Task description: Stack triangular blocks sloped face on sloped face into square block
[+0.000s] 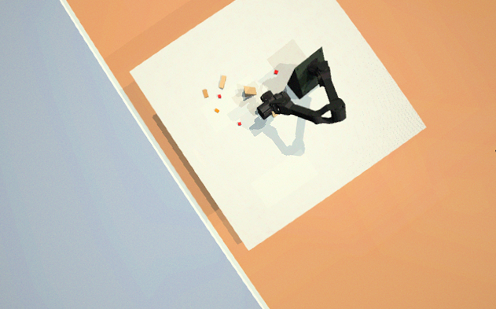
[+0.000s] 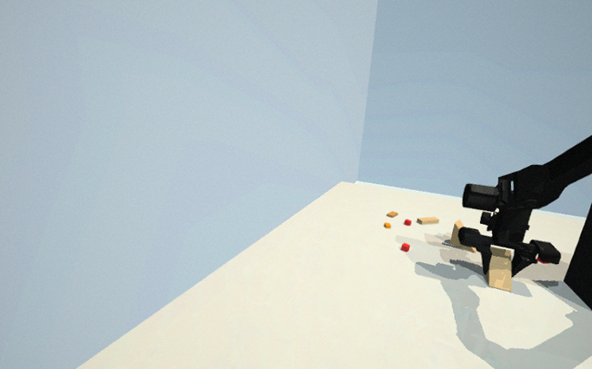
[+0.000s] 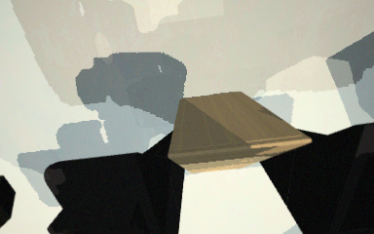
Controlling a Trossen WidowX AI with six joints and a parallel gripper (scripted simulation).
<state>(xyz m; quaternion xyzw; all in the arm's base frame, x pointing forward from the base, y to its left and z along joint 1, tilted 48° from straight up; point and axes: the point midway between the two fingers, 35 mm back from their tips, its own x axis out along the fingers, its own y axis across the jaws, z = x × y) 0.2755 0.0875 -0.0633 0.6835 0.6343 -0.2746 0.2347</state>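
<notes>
One tan triangular block point(image 1: 274, 114) point(image 2: 500, 275) point(image 3: 239, 117) is between the fingers of my gripper point(image 2: 500, 270) point(image 3: 213, 127), which is shut on it. In the wrist view its wood-grained faces show, with a dark finger against each side. Its lower edge is very low over the table point(image 2: 268, 322); whether it touches is not clear. The other tan triangular block point(image 1: 249, 90) point(image 2: 457, 234) stands apart on the table, beyond my gripper in the exterior view, where a finger housing partly hides it. The hand covers most of the held block in the top view.
Red cubes point(image 1: 275, 72) point(image 1: 239, 123) point(image 2: 405, 247) lie to either side. A flat tan block point(image 1: 222, 81) point(image 2: 428, 220), a smaller brown piece point(image 1: 205, 93) point(image 2: 391, 214) and an orange piece point(image 1: 216, 110) point(image 2: 387, 225) lie farther out. The dark robot base point(image 2: 584, 268) is near the hand.
</notes>
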